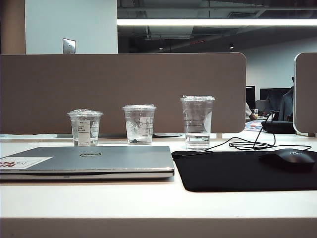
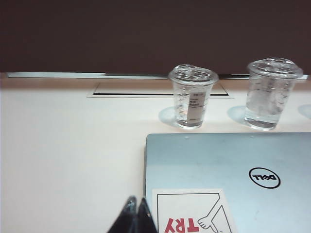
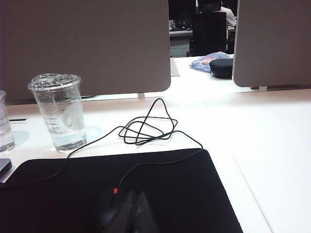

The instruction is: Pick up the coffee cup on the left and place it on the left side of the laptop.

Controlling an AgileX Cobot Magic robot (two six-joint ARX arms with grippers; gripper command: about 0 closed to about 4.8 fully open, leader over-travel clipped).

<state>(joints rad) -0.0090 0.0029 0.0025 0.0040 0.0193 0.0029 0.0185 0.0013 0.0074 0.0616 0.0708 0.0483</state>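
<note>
Left hand (image 2: 135,213) closed; right hand (image 3: 134,208) closed; domed clear coffee cup (image 2: 192,102) upright.

White tabletop (image 1: 148,203), bare along its front edge. Grey-brown partition (image 1: 124,91) stands along the back edge; a second partition (image 1: 306,94) stands at the right back corner, with a gap between them. Pale wall (image 1: 69,25) with switch plate (image 1: 69,45) upper left. Ceiling light strip (image 1: 218,22) lit; dark office desks beyond.
</note>
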